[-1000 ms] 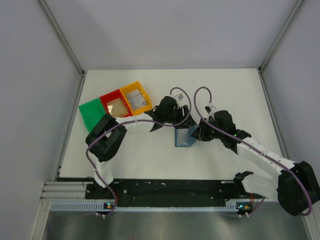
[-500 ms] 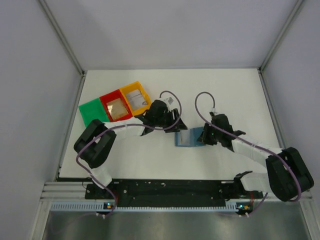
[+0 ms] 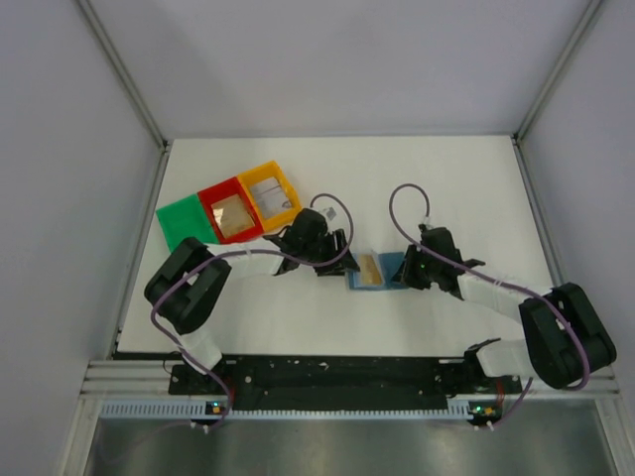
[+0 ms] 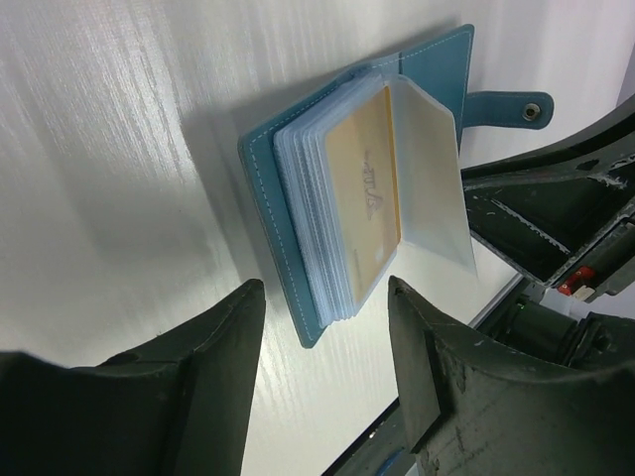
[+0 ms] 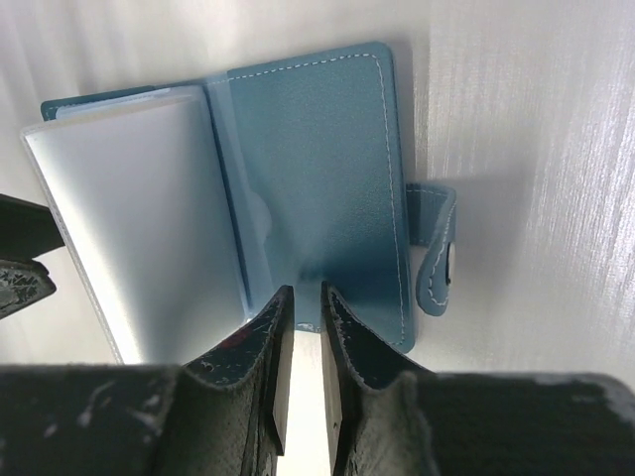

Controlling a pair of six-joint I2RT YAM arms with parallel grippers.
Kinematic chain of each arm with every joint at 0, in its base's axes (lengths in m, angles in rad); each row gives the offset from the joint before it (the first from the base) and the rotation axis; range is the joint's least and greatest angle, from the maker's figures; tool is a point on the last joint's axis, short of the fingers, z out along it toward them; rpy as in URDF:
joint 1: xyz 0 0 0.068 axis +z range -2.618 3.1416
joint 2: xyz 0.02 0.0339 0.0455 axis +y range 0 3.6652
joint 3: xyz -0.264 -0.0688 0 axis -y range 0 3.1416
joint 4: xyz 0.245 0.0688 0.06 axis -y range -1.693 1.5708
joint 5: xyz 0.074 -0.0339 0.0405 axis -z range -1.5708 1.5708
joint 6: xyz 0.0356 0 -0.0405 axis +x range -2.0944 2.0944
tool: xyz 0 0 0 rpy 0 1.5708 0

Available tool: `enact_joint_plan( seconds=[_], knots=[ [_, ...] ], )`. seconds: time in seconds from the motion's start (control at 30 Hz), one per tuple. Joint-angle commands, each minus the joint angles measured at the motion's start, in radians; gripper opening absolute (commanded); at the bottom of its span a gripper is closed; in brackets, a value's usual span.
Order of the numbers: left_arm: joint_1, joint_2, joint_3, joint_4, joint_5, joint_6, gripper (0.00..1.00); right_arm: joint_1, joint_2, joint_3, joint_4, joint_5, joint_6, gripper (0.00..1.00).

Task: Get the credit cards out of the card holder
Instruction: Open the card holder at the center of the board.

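I see left end effector (image 4: 325,293) wide, just short of open card holder (image 4: 288,213), gold card (image 4: 362,193) showing. Right end effector (image 5: 305,297) narrow, tips on its cover.

Built of bulky black joints and white link covers, left arm (image 3: 193,293) and right arm (image 3: 556,337) alike. Trailing thin purple cables (image 3: 393,206). Tipped with matte black pincer fingers (image 5: 243,382), scuffed pale.

Nearly closed end effector (image 5: 306,296) meets the open card holder's (image 5: 313,169) near edge.
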Motion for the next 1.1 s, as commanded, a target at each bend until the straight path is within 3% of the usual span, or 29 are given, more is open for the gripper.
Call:
enact_joint_plan(
  seconds=[0.0, 0.57, 0.7, 0.8, 0.97, 1.03, 1.07],
  knots=[
    [-0.005, 0.027, 0.048, -0.028, -0.009, 0.027, 0.58, -0.011, 0.016, -0.023, 0.045, -0.006, -0.004, 0.18],
    [-0.02, 0.111, 0.079, 0.014, 0.008, -0.053, 0.58, -0.012, 0.045, -0.061, 0.101, -0.035, 0.011, 0.18],
    [-0.029, 0.128, 0.079, 0.025, 0.006, -0.07, 0.54, -0.012, 0.048, -0.069, 0.115, -0.049, 0.016, 0.18],
    [-0.031, 0.128, 0.071, 0.039, 0.002, -0.082, 0.46, -0.011, 0.048, -0.077, 0.123, -0.058, 0.019, 0.18],
    [-0.031, 0.094, 0.068, 0.024, -0.014, -0.079, 0.11, -0.012, 0.015, -0.051, 0.073, -0.079, 0.002, 0.21],
    [-0.031, 0.059, 0.069, -0.002, -0.03, -0.067, 0.01, -0.011, -0.033, -0.02, 0.01, -0.076, -0.015, 0.24],
    [-0.031, 0.042, 0.069, -0.024, -0.044, -0.056, 0.0, -0.012, -0.063, -0.002, -0.019, -0.07, -0.024, 0.26]
  ],
)
